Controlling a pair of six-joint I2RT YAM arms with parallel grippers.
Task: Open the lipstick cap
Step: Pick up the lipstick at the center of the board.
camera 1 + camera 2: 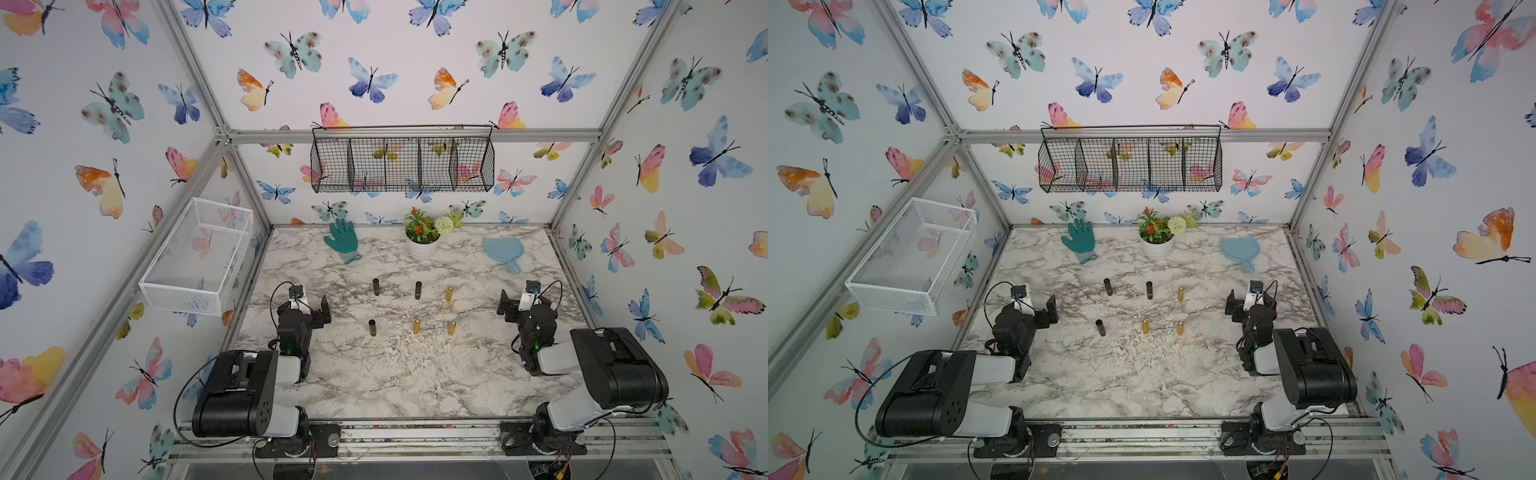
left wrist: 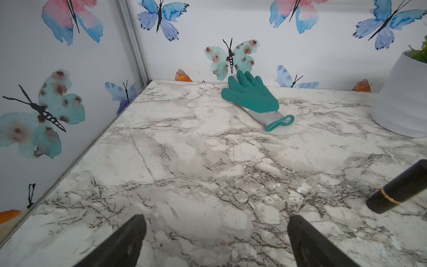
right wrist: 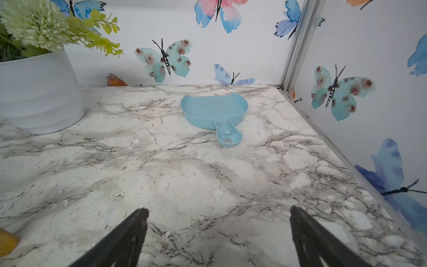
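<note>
Several lipsticks stand upright with caps on, in two rows mid-table in both top views. Three are black and three gold. My left gripper hovers at the table's left, open and empty, well left of the rows. In the left wrist view the left gripper has bare marble between its fingers and one black lipstick off to the side. My right gripper is open and empty at the right; a gold lipstick shows at that view's edge.
A green glove, a white flower pot and a light blue scoop lie along the back of the marble table. A white mesh basket hangs on the left wall and a black wire basket on the back wall.
</note>
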